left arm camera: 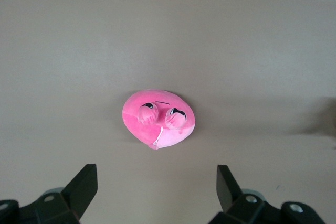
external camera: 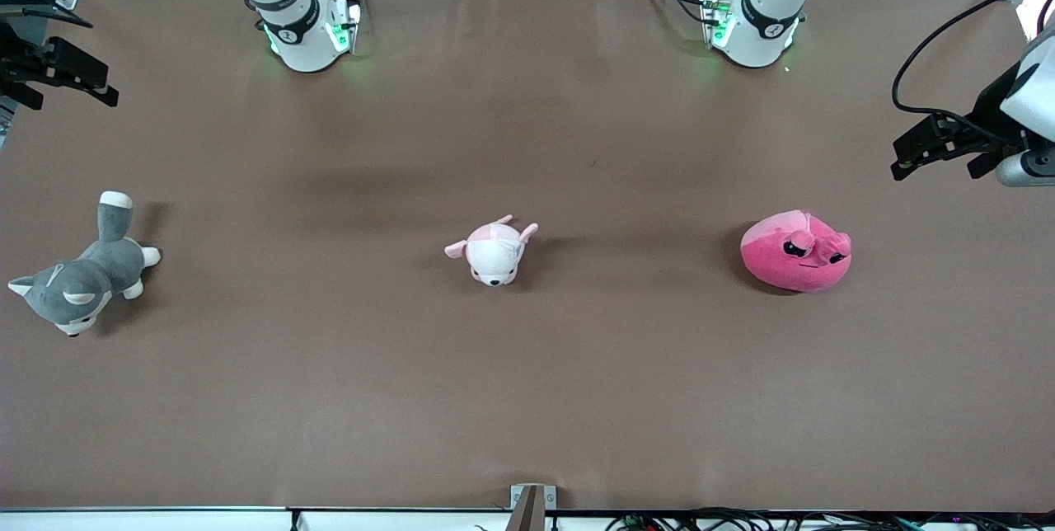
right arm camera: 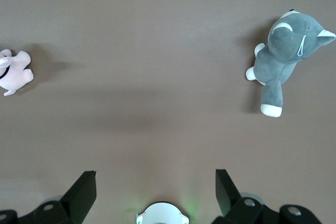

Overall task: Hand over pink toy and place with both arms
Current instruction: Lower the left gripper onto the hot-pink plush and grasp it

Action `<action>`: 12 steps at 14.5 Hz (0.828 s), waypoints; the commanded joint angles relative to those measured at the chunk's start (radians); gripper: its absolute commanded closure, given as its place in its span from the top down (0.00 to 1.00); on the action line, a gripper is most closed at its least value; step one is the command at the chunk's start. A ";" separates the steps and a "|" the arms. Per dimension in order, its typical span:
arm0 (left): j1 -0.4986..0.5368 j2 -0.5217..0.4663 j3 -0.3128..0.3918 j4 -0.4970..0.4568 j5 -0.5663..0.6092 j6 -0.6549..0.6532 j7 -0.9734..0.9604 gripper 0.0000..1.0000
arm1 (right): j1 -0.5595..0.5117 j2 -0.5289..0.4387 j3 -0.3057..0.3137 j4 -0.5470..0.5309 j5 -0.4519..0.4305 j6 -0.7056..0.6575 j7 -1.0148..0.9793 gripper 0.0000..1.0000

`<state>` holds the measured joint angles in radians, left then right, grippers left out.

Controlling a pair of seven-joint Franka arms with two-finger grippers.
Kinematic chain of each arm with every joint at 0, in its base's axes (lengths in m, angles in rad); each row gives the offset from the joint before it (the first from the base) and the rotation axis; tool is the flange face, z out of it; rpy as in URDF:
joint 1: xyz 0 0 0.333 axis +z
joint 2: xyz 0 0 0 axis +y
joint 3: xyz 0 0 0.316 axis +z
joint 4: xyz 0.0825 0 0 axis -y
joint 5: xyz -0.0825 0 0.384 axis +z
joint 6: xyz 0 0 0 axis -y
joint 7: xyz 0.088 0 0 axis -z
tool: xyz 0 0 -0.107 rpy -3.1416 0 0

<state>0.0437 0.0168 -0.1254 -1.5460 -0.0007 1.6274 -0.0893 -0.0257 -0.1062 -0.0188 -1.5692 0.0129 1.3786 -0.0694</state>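
Observation:
The pink toy (external camera: pixel 795 251) is a round hot-pink plush with dark scowling eyes. It lies on the brown table toward the left arm's end. In the left wrist view the pink toy (left arm camera: pixel 158 124) lies on bare table past the open fingertips. My left gripper (external camera: pixel 937 158) hangs open and empty over the table's edge at that end, apart from the toy; its own view shows it as left gripper (left arm camera: pixel 156 171). My right gripper (external camera: pixel 70 92) hangs open and empty over the right arm's end of the table, seen in its own view as right gripper (right arm camera: pixel 155 174).
A white-and-pale-pink puppy plush (external camera: pixel 493 251) lies mid-table, also seen as puppy plush (right arm camera: pixel 14 72). A grey-and-white husky plush (external camera: pixel 78 279) lies toward the right arm's end, seen too as husky plush (right arm camera: pixel 286 56). The right arm's base (right arm camera: pixel 161 214) shows below its fingers.

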 commanded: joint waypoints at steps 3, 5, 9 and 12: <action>-0.004 0.003 0.000 0.015 0.005 -0.017 0.023 1.00 | 0.001 -0.036 0.002 -0.038 0.001 0.005 0.002 1.00; -0.004 0.005 0.000 0.014 0.005 -0.017 0.023 1.00 | 0.001 -0.036 0.002 -0.038 0.001 0.005 0.002 1.00; -0.005 0.044 0.000 0.012 0.005 -0.018 0.025 1.00 | 0.001 -0.036 0.002 -0.038 0.001 0.007 0.002 1.00; 0.008 0.093 0.001 0.006 0.007 -0.020 0.028 1.00 | 0.001 -0.035 0.002 -0.038 0.001 0.014 0.000 1.00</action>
<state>0.0407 0.0712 -0.1254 -1.5517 -0.0007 1.6222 -0.0868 -0.0257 -0.1063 -0.0187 -1.5692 0.0129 1.3788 -0.0694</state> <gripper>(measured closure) 0.000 0.000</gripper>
